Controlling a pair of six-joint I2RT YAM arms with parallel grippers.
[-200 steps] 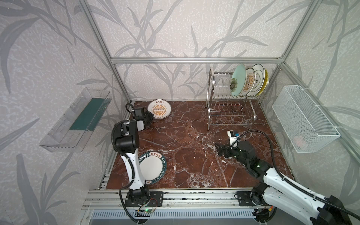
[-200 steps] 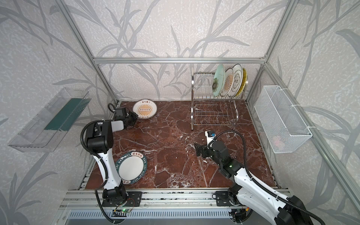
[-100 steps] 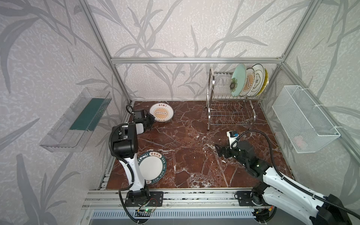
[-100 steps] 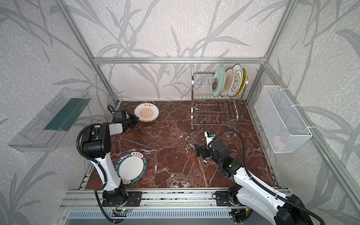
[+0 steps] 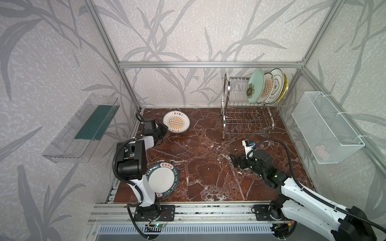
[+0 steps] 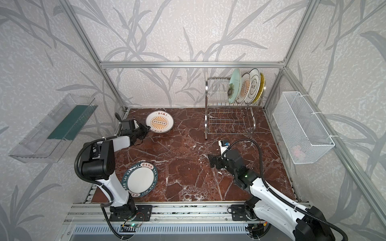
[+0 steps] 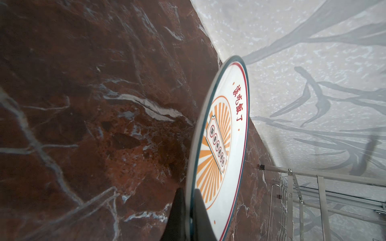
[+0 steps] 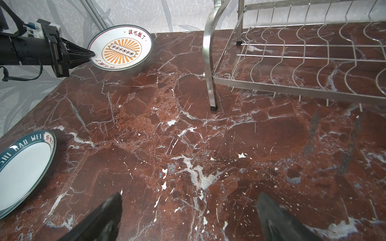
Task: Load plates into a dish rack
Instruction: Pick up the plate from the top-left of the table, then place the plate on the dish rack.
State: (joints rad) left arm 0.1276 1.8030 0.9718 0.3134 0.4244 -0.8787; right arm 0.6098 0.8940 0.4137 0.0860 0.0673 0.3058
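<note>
Top views both show the left gripper [image 5: 165, 131] clenched on the sunburst plate [image 5: 176, 124], far left and tilted. Four plates [image 5: 266, 86] already stand in the dish rack [image 5: 225, 87], far right.

Left wrist view: fingers [image 7: 177, 212] pinch its rim.

Right wrist view: right gripper [image 8: 189, 197] gapes, empty.

Next, I'd guess, comes a swing right. The plate has drifted nearer and rightward since a second ago.

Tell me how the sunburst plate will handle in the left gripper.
Likely stiff and breakable: the sunburst plate looks like glazed ceramic. The left gripper pinches only its glossy rim, so it may pivot or slip.
</note>
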